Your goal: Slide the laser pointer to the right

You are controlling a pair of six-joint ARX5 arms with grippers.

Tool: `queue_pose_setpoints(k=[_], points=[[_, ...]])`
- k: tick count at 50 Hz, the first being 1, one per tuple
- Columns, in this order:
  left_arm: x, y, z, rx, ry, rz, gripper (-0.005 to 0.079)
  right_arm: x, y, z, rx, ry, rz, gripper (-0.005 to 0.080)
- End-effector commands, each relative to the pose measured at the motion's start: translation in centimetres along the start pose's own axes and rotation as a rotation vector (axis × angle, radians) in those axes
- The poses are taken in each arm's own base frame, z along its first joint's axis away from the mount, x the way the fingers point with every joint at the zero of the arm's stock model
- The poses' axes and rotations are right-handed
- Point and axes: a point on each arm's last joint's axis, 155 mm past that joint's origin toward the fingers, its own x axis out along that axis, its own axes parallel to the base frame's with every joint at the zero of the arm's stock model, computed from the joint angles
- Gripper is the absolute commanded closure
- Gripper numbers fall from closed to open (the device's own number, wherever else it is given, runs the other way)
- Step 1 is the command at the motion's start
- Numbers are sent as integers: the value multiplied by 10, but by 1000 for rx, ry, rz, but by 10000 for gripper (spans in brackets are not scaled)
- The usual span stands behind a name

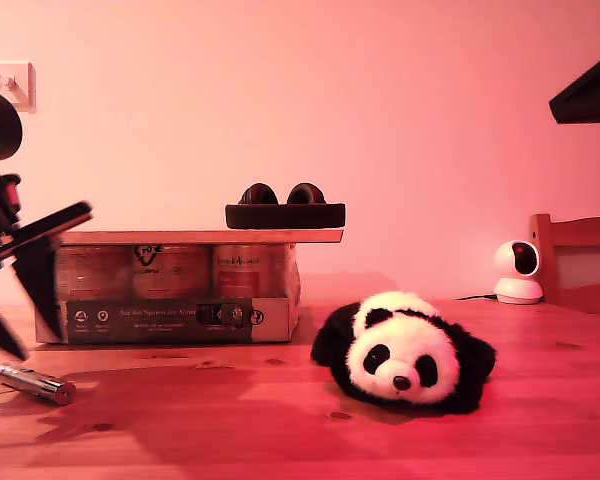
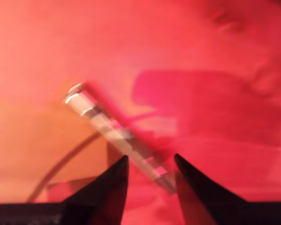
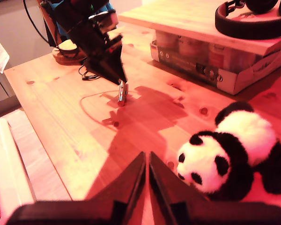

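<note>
The laser pointer [image 1: 34,384] is lying on the wooden table [image 1: 280,440] at about 8 o'clock in the exterior view. My first gripper [image 2: 151,164] is being held open astride it. My second gripper [image 3: 146,161] is closed, holding nothing. Farther back, cans [image 1: 170,272] are sitting in a cardboard tray [image 1: 160,318].
</note>
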Motion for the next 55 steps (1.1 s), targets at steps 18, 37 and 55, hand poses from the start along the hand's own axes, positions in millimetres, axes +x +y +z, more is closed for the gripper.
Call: queue_pose_setpoints(k=[18,37,55], points=[[10,10,2,-43,-3,38,477,1,0,4,-23,-21,3,764],[22,11,5,-55,-1,47,494,1,0,4,-22,-20,3,764],[22,13,8,-20,-12,59,548,1,0,4,-23,-21,3,764]])
